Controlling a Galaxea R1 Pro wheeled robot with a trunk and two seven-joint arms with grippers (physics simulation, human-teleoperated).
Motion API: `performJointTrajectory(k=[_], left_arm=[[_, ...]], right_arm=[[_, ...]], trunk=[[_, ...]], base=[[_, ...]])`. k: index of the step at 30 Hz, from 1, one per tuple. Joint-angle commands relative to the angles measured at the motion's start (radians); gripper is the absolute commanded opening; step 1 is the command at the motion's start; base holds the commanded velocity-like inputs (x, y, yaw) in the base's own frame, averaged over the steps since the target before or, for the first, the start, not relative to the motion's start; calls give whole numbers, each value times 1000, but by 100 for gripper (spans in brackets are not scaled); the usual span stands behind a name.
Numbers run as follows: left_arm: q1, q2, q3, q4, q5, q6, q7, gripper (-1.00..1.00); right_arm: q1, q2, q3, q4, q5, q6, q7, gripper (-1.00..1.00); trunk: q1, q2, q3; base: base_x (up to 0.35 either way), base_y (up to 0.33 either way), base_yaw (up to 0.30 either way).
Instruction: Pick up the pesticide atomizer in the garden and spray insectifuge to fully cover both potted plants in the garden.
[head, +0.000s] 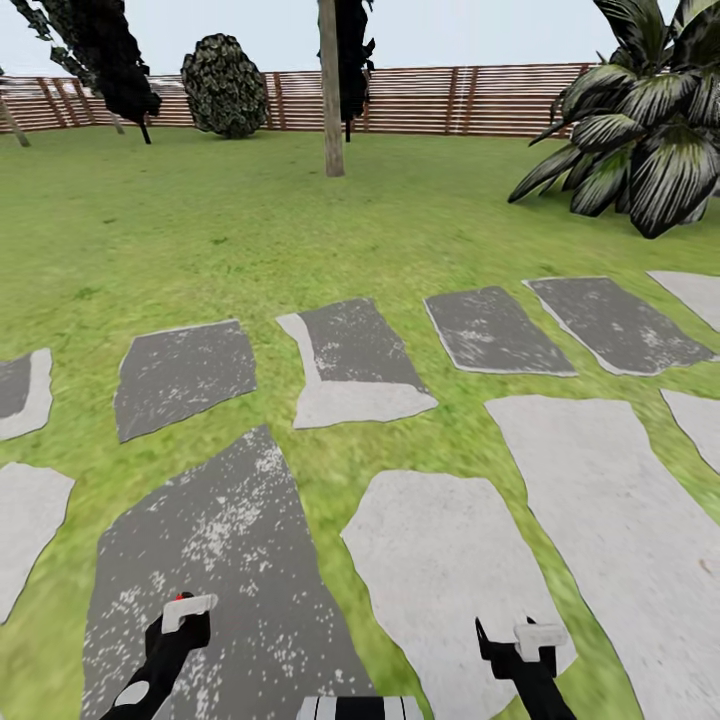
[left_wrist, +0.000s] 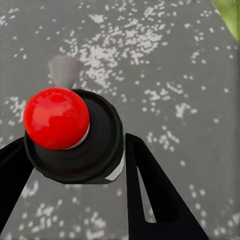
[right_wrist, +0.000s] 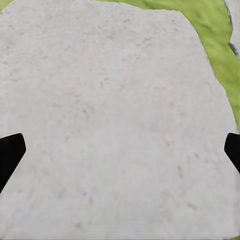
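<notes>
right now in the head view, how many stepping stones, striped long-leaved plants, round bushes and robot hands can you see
flat grey stepping stones: 11, counting those cut by the picture's edge
striped long-leaved plant: 1
round dark bush by the brown slatted fence: 1
black robot hands: 2, left hand and right hand
total: 15

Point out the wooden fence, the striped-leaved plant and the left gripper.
wooden fence (head: 450, 98), head view, slats right of the trunk
striped-leaved plant (head: 650, 140), head view, central leaves
left gripper (head: 183, 612), head view, fingertips

pale stepping stone (right_wrist: 115, 125), grass (right_wrist: 220, 40), gripper (right_wrist: 120, 152) spread
</notes>
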Motion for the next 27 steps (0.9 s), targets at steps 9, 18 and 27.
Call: performJointTrajectory(k=[9,18,27], left_arm=[[0,-5,-1,-9,9,-2,-2,-100],[0,-3,0,-10,7,-2,-2,-100],[0,-2,-1,-8,4,-2,-1,-100]], right_arm=[[0,1,0,5,0,-3,0,100],[-1,1,0,5,2,-3,0,100],[0,1,1,5,2,-3,0,100]], trunk=[[0,0,13],[0,0,27],[0,0,31]], base=[[0,0,0],[0,0,0],[0,0,0]])
